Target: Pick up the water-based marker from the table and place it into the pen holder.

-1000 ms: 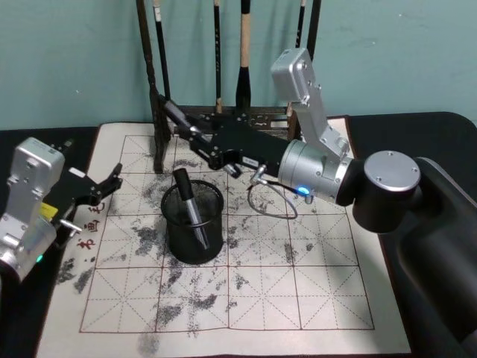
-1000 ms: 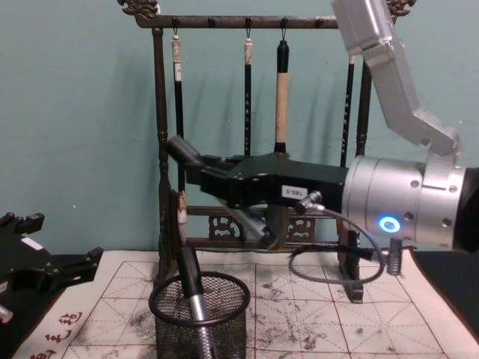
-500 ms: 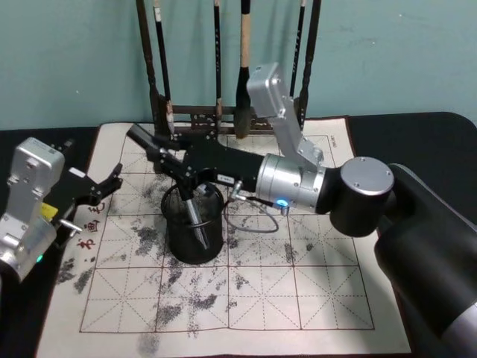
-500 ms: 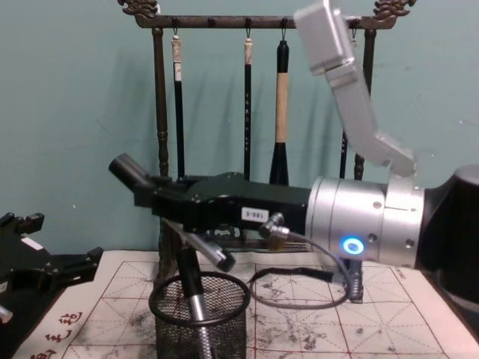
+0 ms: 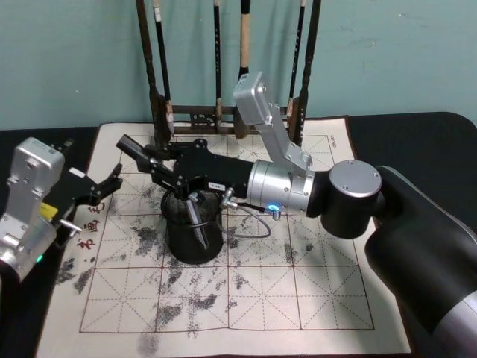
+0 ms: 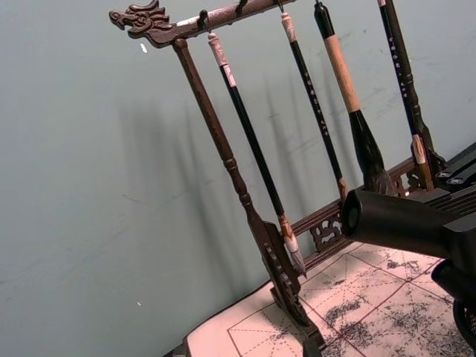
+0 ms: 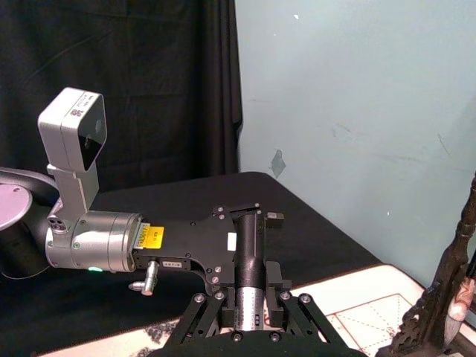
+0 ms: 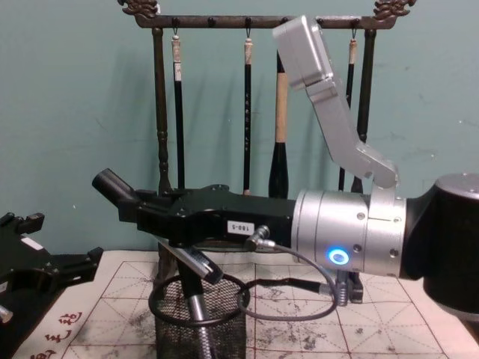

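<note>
Marker [image 5: 195,216] in pen holder [image 5: 192,240], half hidden by right gripper [image 5: 149,160]; finger spread unreadable.

Even, soft light; my view is sharp, brush rack [image 8: 161,134] casts faint shadows on wall [image 8: 75,112]

Wall [image 5: 387,52]: flat teal-green, fills the upper frame in head and chest views. Black curtain [image 7: 119,82] hangs at upper left of the right wrist view, meeting the wall at a vertical edge. Table [image 5: 417,134] covered in black cloth. Even, diffuse light; soft shadows on the wall at upper centre of the chest view.
</note>
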